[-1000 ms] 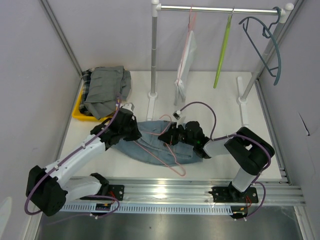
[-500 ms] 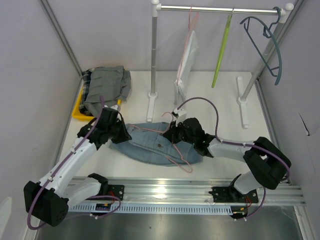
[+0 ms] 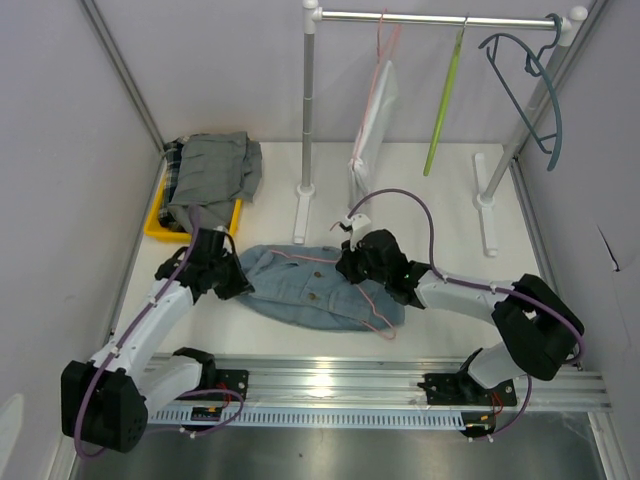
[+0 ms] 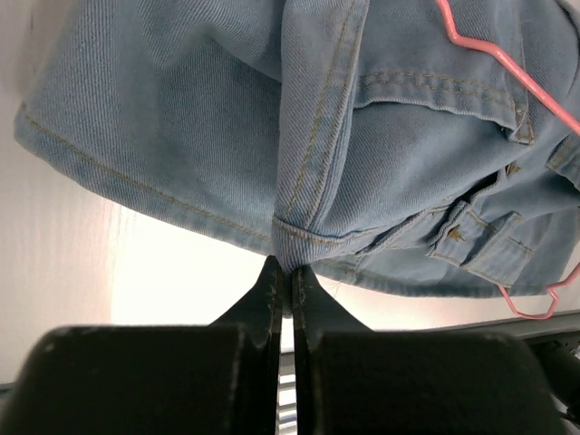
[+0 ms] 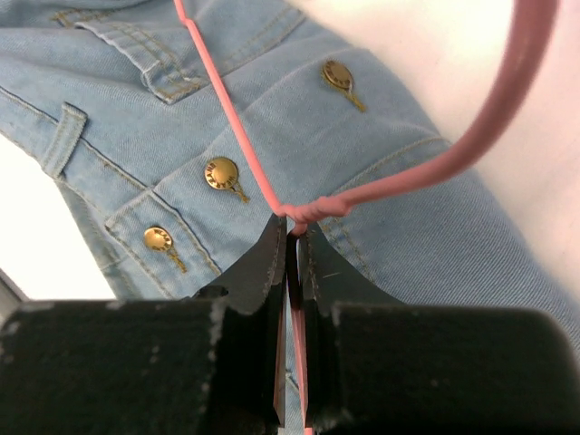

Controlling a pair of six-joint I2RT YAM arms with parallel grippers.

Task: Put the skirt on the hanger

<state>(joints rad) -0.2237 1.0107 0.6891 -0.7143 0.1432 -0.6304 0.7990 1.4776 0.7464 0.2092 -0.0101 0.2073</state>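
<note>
A light blue denim skirt (image 3: 310,288) with brass buttons lies flat on the white table. A thin pink wire hanger (image 3: 372,305) lies on top of it. My left gripper (image 3: 232,278) is shut on a fold at the skirt's left waist edge (image 4: 299,237). My right gripper (image 3: 350,268) is shut on the pink hanger at its twisted neck (image 5: 304,213), just above the skirt's buttons (image 5: 221,172). The hanger's hook curves off to the upper right in the right wrist view (image 5: 507,100).
A clothes rail (image 3: 440,17) at the back holds a pink hanger with a white garment (image 3: 372,120), a green hanger (image 3: 444,100) and a dark teal hanger (image 3: 535,85). A yellow bin (image 3: 160,222) holds grey clothes (image 3: 210,175) at the back left.
The left gripper moved left and toward the front, and the right gripper moved right. The left one pulled the skirt's left edge out flatter. The right one carried the hanger's neck up over the skirt's middle.
</note>
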